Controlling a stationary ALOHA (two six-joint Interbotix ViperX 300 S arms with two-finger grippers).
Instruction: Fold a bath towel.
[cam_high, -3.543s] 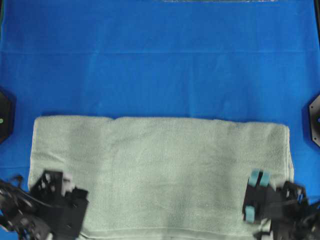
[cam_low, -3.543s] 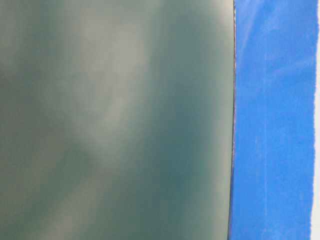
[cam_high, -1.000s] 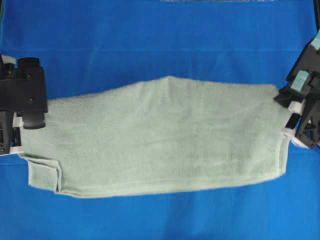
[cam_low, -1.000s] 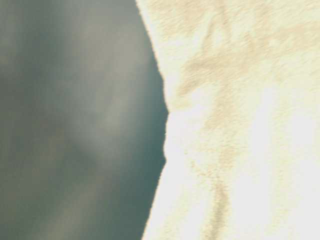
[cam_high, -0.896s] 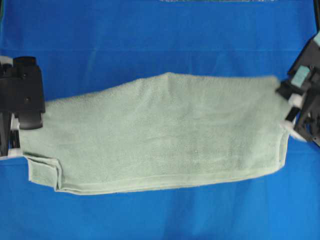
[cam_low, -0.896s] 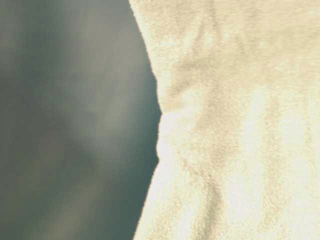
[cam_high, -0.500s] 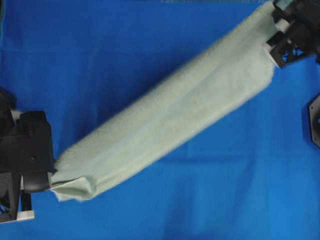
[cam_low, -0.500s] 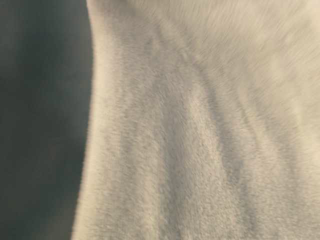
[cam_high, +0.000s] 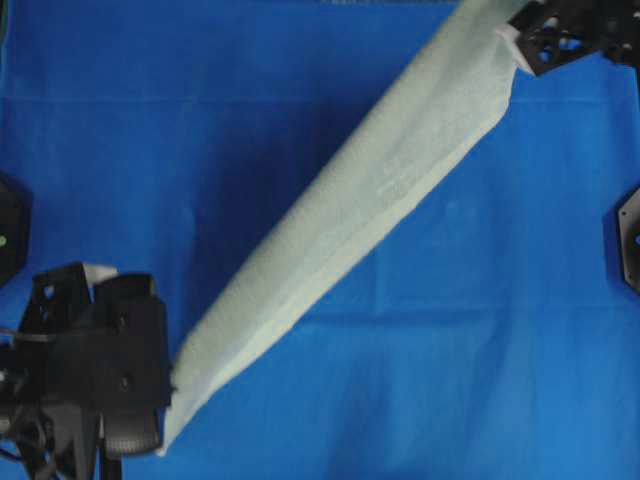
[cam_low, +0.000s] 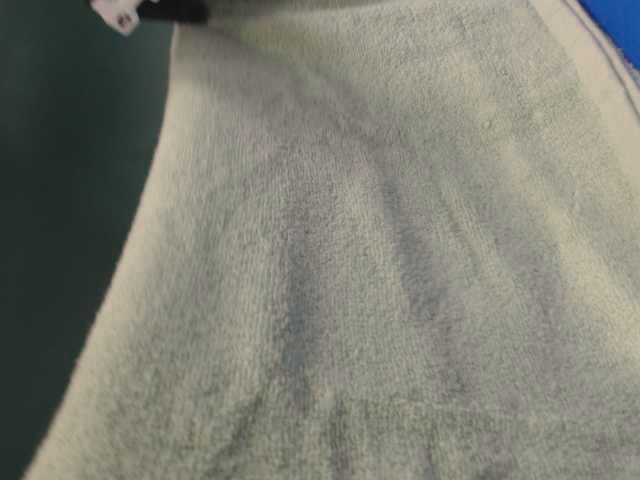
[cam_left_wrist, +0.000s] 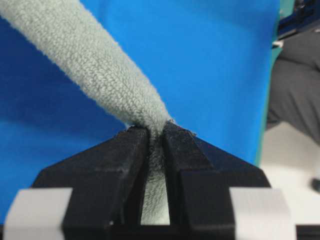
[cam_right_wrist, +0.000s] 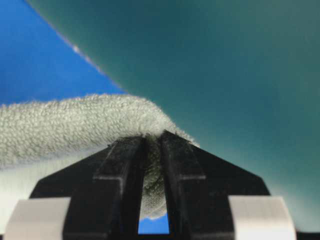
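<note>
My overhead view cuts both arms off. The left gripper (cam_high: 165, 395) sits at the towel's lower-left end, its black body running past the frame's bottom edge. The right gripper (cam_high: 515, 45) sits at the towel's upper-right end, mostly past the top edge. From above I cannot see either pair of fingers.

The bath towel (cam_high: 360, 210) hangs stretched as a long, narrow diagonal band over the blue cloth (cam_high: 480, 330), from lower left to upper right. How many layers it holds I cannot tell from above.

The table-level view is almost filled by towel pile (cam_low: 380, 250). Only a dark green blur shows to the towel's left, a sliver of blue at its upper right, and a small black-and-white piece above its top-left edge that I cannot identify.

Left wrist view: the fingers (cam_left_wrist: 117, 165) stand narrow, pinching a bunched end of the towel (cam_left_wrist: 100, 70). A grey shape well to the towel's right is cut off and unclear.

Right wrist view: the fingers (cam_right_wrist: 120, 170) are likewise narrow, clamped on a rolled towel edge (cam_right_wrist: 75, 125); a blurred dark green surface lies beyond it.

I see no readable writing or labels, and no containers.
</note>
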